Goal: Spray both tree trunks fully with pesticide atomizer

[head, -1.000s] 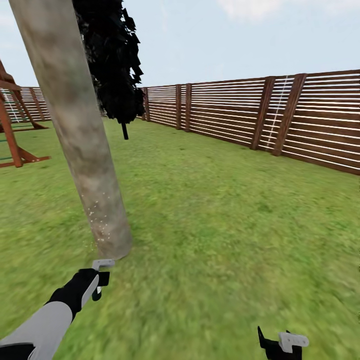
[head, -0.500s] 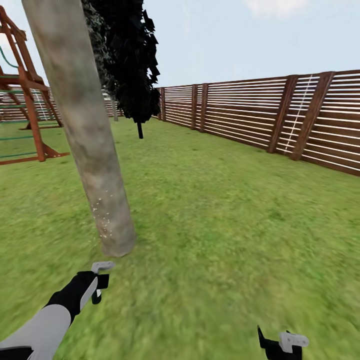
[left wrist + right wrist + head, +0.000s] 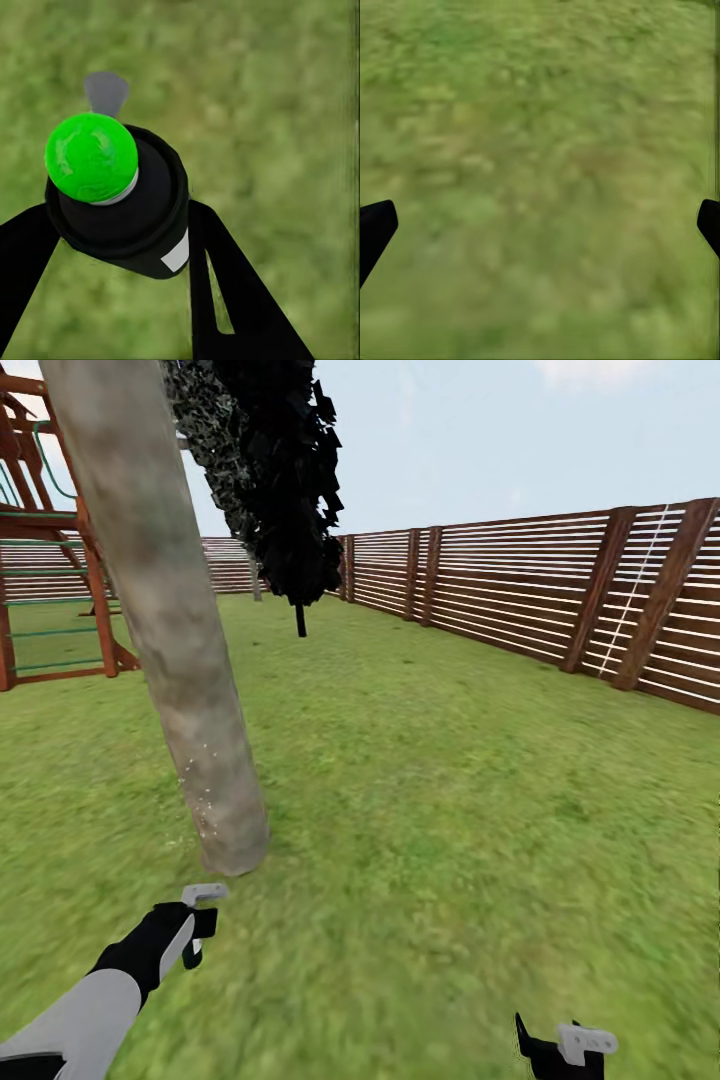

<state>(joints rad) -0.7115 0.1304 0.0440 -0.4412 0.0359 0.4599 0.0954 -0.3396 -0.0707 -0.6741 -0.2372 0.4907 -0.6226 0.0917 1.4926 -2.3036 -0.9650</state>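
A thick grey-beige mottled tree trunk (image 3: 165,610) rises from the lawn at the left of the head view, leaning out of frame at the top. A few white-yellow pesticide specks (image 3: 203,797) dot its lower part. My left gripper (image 3: 200,925) is just in front of the trunk's base, shut on the pesticide atomizer (image 3: 116,206), a black canister with a bright green ball top and a grey nozzle (image 3: 205,892). In the left wrist view the black fingers (image 3: 217,277) clamp its sides. My right gripper (image 3: 565,1050) hangs low at the right, open over bare grass (image 3: 540,150).
A red-brown wooden playset (image 3: 60,560) stands behind the trunk at the left. A dark, near-black thin-trunked tree (image 3: 285,480) is farther back. A brown slat fence (image 3: 540,590) runs along the right and back. Green lawn (image 3: 450,790) spreads to the right.
The whole view has swung left: fence and dark tree slid right in the picture and more of the playset came in. Both arms hold the same pose; the atomizer stays gripped.
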